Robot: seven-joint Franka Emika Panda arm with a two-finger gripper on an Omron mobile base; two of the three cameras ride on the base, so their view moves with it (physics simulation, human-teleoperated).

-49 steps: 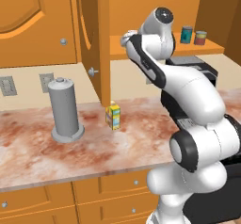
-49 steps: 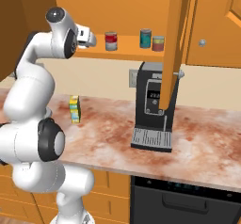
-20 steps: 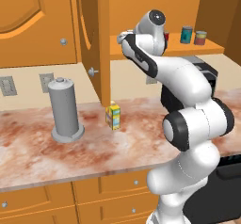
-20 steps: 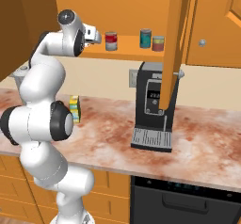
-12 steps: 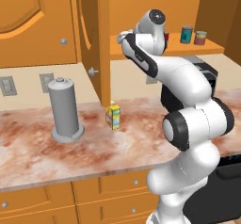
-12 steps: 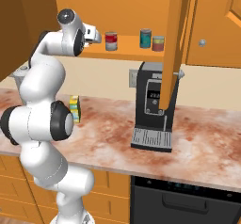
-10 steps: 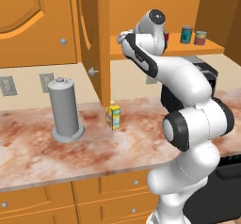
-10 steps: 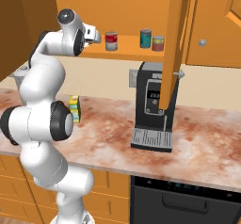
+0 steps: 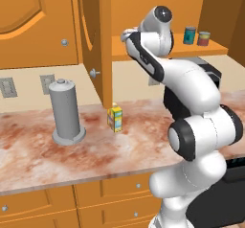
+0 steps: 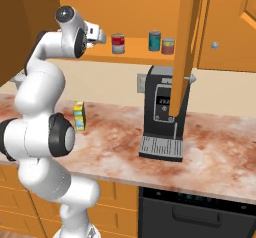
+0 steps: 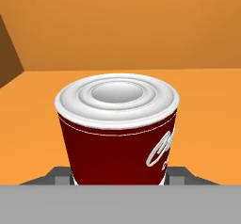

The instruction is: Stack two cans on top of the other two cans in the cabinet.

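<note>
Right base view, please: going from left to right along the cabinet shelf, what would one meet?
The claw → the dark red can with a white lower half → the teal blue can → the red can with a yellow upper band → the edge of the open cabinet door.

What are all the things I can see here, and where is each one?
cabinet: one, orange wood, on the wall, doors open
dark red can: one, red with a white lower half, on the cabinet shelf, left of the other cans
teal can: one, teal blue, further right on the shelf
red can: one, red with a yellow upper band, beside the teal can
yellow carton: one, on the counter
grey canister: one, tall, on the counter's left part
coffee machine: one, black and silver, on the counter under the shelf
counter: one, reddish marbled top over orange drawers
wall outlets: two, grey, behind the canister
pincer: one, open, at shelf height, facing the dark red can
</note>
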